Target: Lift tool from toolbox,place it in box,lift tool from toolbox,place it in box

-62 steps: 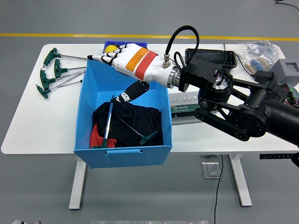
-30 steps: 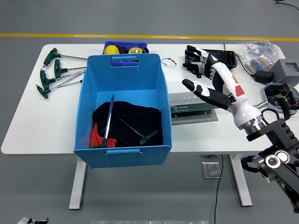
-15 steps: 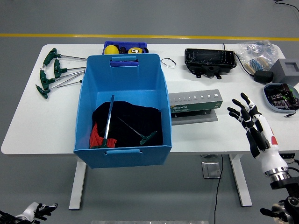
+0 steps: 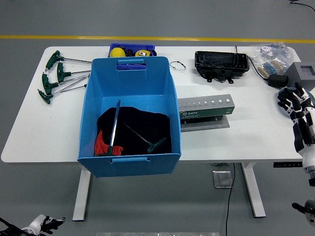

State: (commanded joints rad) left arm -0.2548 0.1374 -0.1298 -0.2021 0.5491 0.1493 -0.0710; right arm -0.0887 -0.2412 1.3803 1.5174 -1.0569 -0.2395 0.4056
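Observation:
The blue box (image 4: 93, 113) stands at the table's front left, with black cloth on its bottom. Two green T-handle tools lie on the cloth: a long one (image 4: 114, 129) nearly upright in the picture and a shorter one (image 4: 147, 140) slanting to the right. Several more green T-handle tools (image 4: 55, 76) lie on the table left of the box. The grey and green tool rack (image 4: 205, 110) sits right of the box. My right hand (image 4: 298, 110) hangs at the table's right edge, fingers spread, holding nothing. My left hand (image 4: 39, 224) shows low in the bottom left corner, below the table, open.
Behind the box is a small blue bin (image 4: 132, 50) with yellow items. A black tray (image 4: 221, 62), a plastic bag (image 4: 268, 55) and a grey block (image 4: 304, 73) stand at the back right. A small wire ring (image 4: 177, 65) lies near the tray.
My right arm has pulled back from over the blue box, swung right, and now sits at the table's right edge. The left hand has come into view at the bottom left.

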